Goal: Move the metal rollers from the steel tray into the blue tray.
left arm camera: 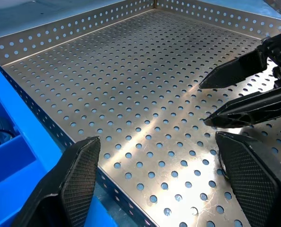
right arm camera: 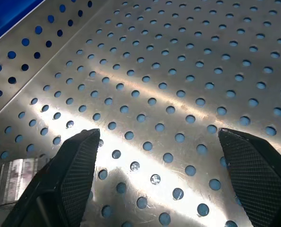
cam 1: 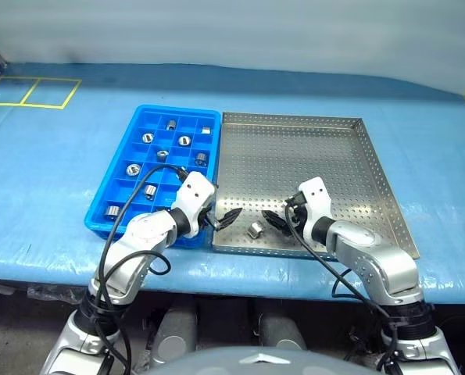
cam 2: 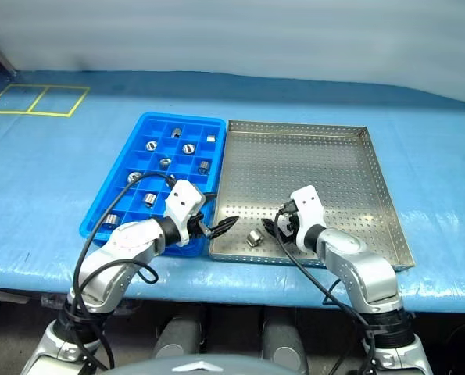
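The steel tray [cam 1: 310, 148] is lying on the blue-covered table [cam 1: 52, 195], with the blue tray [cam 1: 142, 160] sitting at its nine o'clock side, the two rims touching or nearly so; one metal roller [cam 1: 255, 230] is resting on the perforated floor of the steel tray, near its six o'clock rim, and the other metal rollers, such as one at [cam 1: 170, 123], are sitting in separate compartments of the blue tray.

The left gripper [cam 1: 224, 219] is hovering over the seam between the two trays, at nine o'clock from the lone roller, its two black fingers standing wide apart and holding nothing; the left wrist view is showing bare perforated metal between its fingertips [left arm camera: 81, 165].

The right gripper [cam 1: 277, 219] is hanging just at three o'clock from that roller, fingers spread wide and gripping nothing; in the right wrist view the roller [right arm camera: 17, 182] is lying beside one fingertip [right arm camera: 79, 161], outside the gap, not between the fingers; whether that fingertip is touching it is unclear.

Both grippers are pointing toward each other, with the roller lying between them.
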Tool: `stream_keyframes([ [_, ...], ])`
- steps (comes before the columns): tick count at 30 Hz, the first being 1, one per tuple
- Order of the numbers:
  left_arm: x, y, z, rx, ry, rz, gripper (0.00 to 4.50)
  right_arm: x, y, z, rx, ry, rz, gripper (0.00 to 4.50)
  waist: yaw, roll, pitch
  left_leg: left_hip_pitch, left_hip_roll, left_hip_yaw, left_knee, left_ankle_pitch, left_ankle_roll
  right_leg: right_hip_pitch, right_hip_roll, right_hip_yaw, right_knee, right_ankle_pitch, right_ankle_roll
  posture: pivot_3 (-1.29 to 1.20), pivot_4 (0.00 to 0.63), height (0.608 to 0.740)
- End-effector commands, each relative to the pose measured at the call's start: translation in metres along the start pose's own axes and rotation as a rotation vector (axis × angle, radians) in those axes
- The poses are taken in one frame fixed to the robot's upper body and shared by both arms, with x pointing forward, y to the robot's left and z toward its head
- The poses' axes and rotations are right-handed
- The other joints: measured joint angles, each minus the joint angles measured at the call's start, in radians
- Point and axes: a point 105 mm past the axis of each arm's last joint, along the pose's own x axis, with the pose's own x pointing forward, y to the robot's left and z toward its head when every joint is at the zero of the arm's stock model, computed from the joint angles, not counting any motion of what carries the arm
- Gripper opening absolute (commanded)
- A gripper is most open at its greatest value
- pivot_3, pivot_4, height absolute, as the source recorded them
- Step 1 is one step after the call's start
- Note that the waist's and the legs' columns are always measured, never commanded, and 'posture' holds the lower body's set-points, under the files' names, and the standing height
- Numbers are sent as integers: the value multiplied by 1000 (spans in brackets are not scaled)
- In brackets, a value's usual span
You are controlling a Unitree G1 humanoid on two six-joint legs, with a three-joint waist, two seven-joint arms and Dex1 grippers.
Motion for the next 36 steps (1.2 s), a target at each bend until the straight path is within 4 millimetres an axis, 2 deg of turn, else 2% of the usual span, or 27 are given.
stream_keyframes([
  [1, -5, 4, 5, 18, -19, 27, 4235, -11, 19, 26, -34, -120, 94, 4224, 0, 0, 0, 0, 0, 0, 0, 0, 0, 0, 0, 0, 0, 0, 0, 170, 150, 740],
  [7, -7, 5, 4, 14, -19, 32, 4235, -21, 64, 36, -37, -167, 294, 4224, 1, 0, 0, 0, 0, 0, -1, 0, 0, 0, 0, 0, 0, 0, 0, 158, 150, 740],
  [10, -9, 9, 5, 15, -20, 45, 4235, -20, 83, 32, -28, -139, 369, 4224, 0, 0, 0, 0, 0, 0, 0, 0, 0, 0, 0, 0, 0, 0, 0, 155, 150, 740],
  [14, -12, 17, 8, 26, -25, 69, 4235, -11, 99, 12, -22, -43, 421, 4224, 0, 0, 0, 0, 0, 0, 0, 0, 0, 0, 0, 0, 0, 0, 0, 149, 150, 740],
  [19, -15, 23, 11, 37, -31, 92, 4235, 3, 98, -2, -20, 36, 411, 4224, 0, 0, 0, 0, 0, 0, 0, 0, 0, 0, 0, 0, 0, 0, 0, 149, 150, 740],
  [23, -16, 21, 11, 37, -31, 95, 4235, 10, 89, -13, -28, 91, 361, 4224, -1, 0, 0, 0, 0, 0, 0, 0, 0, 0, 0, 0, 0, 0, 0, 163, 150, 740],
  [28, -17, 19, 9, 30, -28, 101, 4235, 11, 76, -21, -20, 130, 305, 4224, 0, -1, -1, 2, 1, 0, 2, 0, 0, 2, 0, -1, 0, 0, 0, 174, 150, 740],
  [32, -17, 20, 9, 28, -25, 106, 4235, 9, 72, -20, 10, 123, 303, 4224, 3, -2, -1, 2, 1, 0, 3, 0, 0, 2, 0, -1, 0, 0, 0, 174, 150, 740],
  [36, -17, 20, 9, 29, -23, 110, 4235, 9, 69, -13, 71, 92, 304, 3422, 11, -2, -1, 1, 1, 0, 3, 0, 0, 2, -1, -1, -1, 0, 0, 172, 150, 740],
])
